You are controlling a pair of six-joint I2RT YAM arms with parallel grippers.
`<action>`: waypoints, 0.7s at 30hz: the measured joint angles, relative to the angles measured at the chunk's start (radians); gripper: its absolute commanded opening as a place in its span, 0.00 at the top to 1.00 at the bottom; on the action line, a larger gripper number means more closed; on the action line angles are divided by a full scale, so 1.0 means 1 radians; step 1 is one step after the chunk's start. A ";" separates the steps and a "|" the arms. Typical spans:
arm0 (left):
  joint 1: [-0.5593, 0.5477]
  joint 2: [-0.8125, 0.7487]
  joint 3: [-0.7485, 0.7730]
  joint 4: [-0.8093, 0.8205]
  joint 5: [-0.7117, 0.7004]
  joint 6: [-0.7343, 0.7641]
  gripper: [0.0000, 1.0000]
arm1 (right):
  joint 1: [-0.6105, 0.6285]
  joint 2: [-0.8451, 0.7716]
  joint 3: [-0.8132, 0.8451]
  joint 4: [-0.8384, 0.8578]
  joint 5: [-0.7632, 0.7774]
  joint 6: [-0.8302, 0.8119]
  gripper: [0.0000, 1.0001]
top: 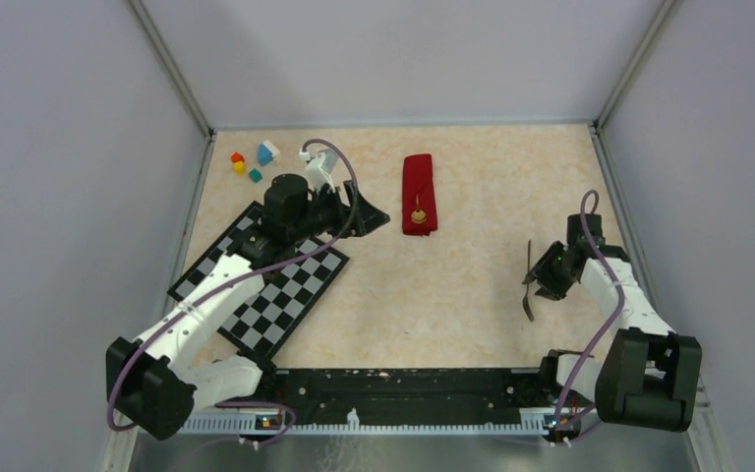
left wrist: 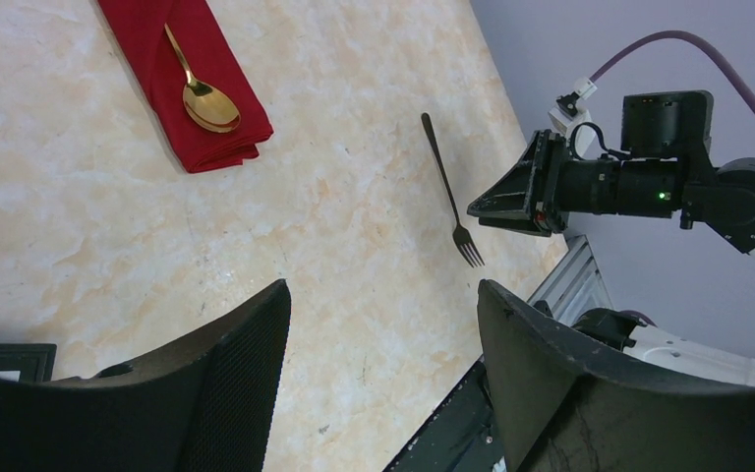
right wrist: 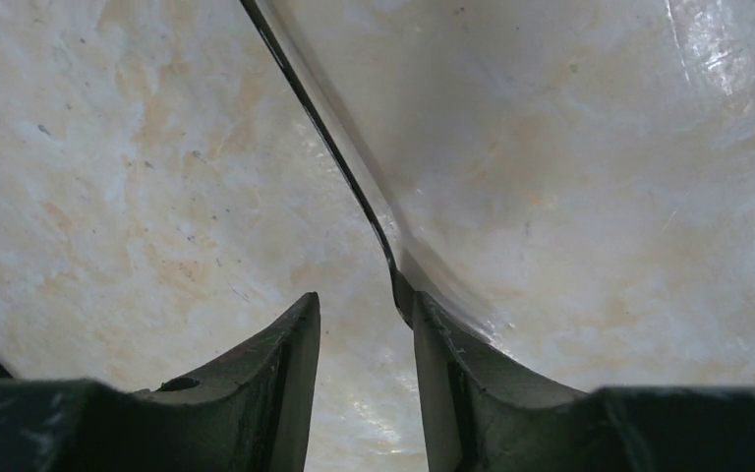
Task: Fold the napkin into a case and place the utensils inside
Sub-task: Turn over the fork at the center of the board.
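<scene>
Judging from the layout, well past halfway. Folding done, to go by the narrow red case (top: 419,194) at the far middle of the surface (top: 472,324). Lying on the case, a gold spoon (top: 419,210), bowl toward the near end; cannot tell whether tucked into a fold or merely resting on the cloth. Left to do: pick up the fork (top: 528,285), flat on the surface well apart from the case over by the right side, then carry across and slip inside. Possibly push the spoon further in as well.

Down low at the fork, the right tool (right wrist: 364,344), with one fingertip above it. Jaws partway apart, not clamped: fork still below the fingers, not yet touched. Nothing lifted, judging by the fork flat against the surface in the left wrist view.

Hovering beside the checkered mat (top: 295,285), just left of the case, the left tool (left wrist: 383,374): jaws wide apart, holding nothing, touching nothing. Near the far left corner, a few small coloured blocks (top: 251,162), apparently no part of the job.
</scene>
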 measured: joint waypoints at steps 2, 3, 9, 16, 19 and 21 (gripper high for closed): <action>0.000 -0.003 0.000 0.000 0.000 0.000 0.25 | 0.014 0.010 -0.005 -0.005 0.038 0.023 0.61; 0.000 -0.005 0.000 0.000 0.000 0.000 0.25 | 0.029 0.012 -0.010 -0.009 0.052 0.032 0.61; 0.000 -0.016 0.003 0.000 0.001 0.000 0.25 | 0.150 0.024 -0.018 -0.045 0.166 0.089 0.67; 0.000 -0.031 0.012 0.000 0.000 0.001 0.25 | 0.249 0.087 -0.014 -0.074 0.277 0.131 0.83; 0.000 -0.039 0.013 0.000 0.000 0.004 0.25 | 0.304 0.121 0.013 -0.114 0.341 0.134 1.00; 0.000 -0.043 0.013 0.000 0.000 0.004 0.25 | 0.344 0.160 0.046 -0.134 0.386 0.137 1.00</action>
